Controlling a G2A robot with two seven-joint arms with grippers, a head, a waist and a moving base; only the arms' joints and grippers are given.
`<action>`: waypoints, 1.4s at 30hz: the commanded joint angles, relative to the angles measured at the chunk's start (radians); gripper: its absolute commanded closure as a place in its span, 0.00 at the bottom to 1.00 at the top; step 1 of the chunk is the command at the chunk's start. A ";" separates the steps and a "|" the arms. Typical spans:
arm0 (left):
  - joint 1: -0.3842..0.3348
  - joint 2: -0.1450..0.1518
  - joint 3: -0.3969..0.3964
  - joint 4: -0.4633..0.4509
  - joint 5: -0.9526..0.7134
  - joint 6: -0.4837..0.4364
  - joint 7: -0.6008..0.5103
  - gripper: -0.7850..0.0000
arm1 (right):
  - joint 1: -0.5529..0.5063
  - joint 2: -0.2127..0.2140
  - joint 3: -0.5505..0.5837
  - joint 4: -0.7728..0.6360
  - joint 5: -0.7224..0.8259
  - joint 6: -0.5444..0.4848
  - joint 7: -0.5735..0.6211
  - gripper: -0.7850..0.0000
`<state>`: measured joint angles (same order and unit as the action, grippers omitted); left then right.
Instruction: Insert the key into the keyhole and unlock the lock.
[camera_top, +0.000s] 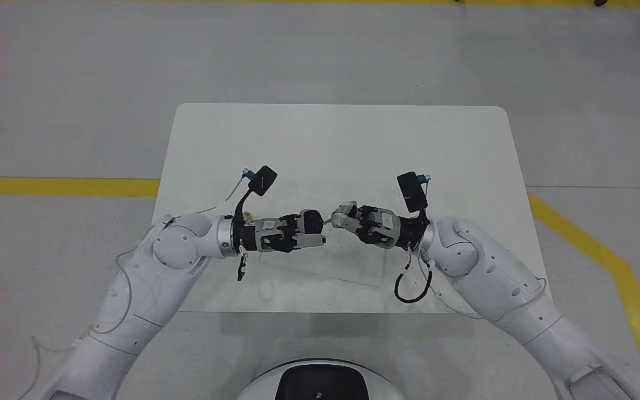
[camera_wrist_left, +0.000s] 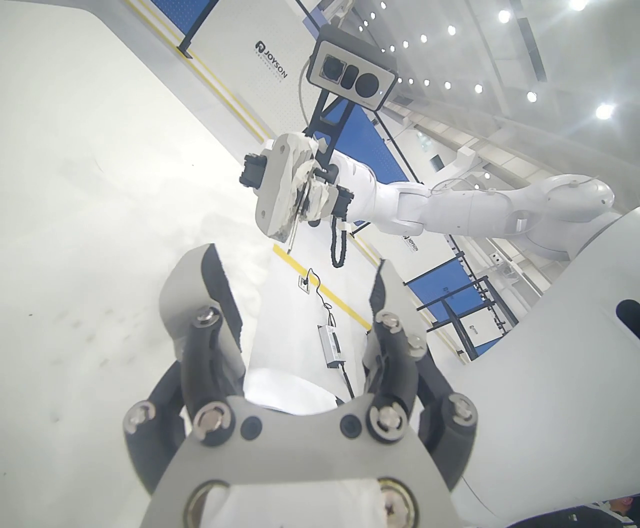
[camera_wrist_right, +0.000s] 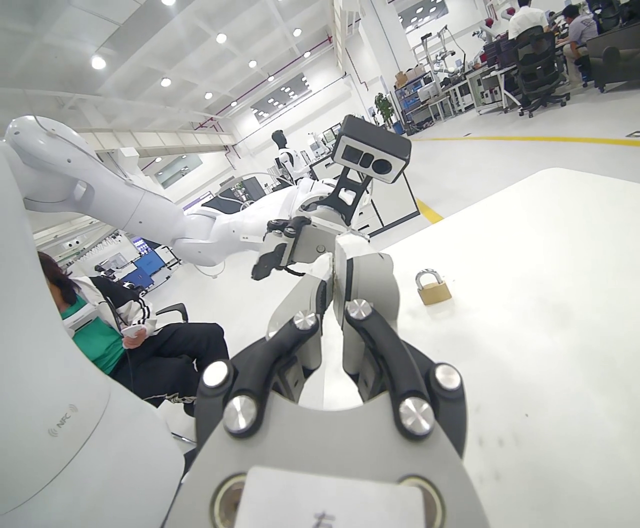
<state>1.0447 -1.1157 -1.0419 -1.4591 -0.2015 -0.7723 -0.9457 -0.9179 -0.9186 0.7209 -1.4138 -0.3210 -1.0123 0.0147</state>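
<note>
Facing each other above the desk (camera_top: 450, 140), left gripper (camera_wrist_left: 296, 257) fingers stood wide, right gripper (camera_wrist_right: 334, 260) fingers pinched a thin key (camera_wrist_left: 293, 231), mostly hidden, padlock (camera_wrist_right: 433, 289) lay near them.

We are seeing bright, even light falling from rows of round white ceiling lamps (camera_wrist_left: 604, 111). We are noting glare washing over the white rectangular tabletop (camera_wrist_left: 75, 200), and straight lines bending toward both wrist views' edges.

The key (camera_wrist_left: 293, 231) is mostly hidden in the right gripper (camera_wrist_right: 334, 255); padlock (camera_wrist_right: 433, 288) keyhole too small to tell.
</note>
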 joint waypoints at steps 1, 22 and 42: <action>0.002 -0.001 0.004 -0.002 0.005 -0.003 0.011 0.59 | 0.008 0.002 -0.011 0.003 0.006 0.000 0.003 1.00; 0.043 0.006 -0.010 -0.029 0.073 -0.021 0.110 1.00 | 0.052 0.019 -0.088 0.016 0.004 0.000 -0.018 1.00; 0.068 0.022 -0.042 -0.053 0.106 -0.026 0.127 1.00 | 0.069 0.052 -0.135 0.006 -0.012 0.000 -0.029 0.60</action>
<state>1.1121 -1.0944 -1.0830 -1.5111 -0.0987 -0.7996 -0.8179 -0.8493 -0.8682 0.5878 -1.4079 -0.3352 -1.0123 -0.0155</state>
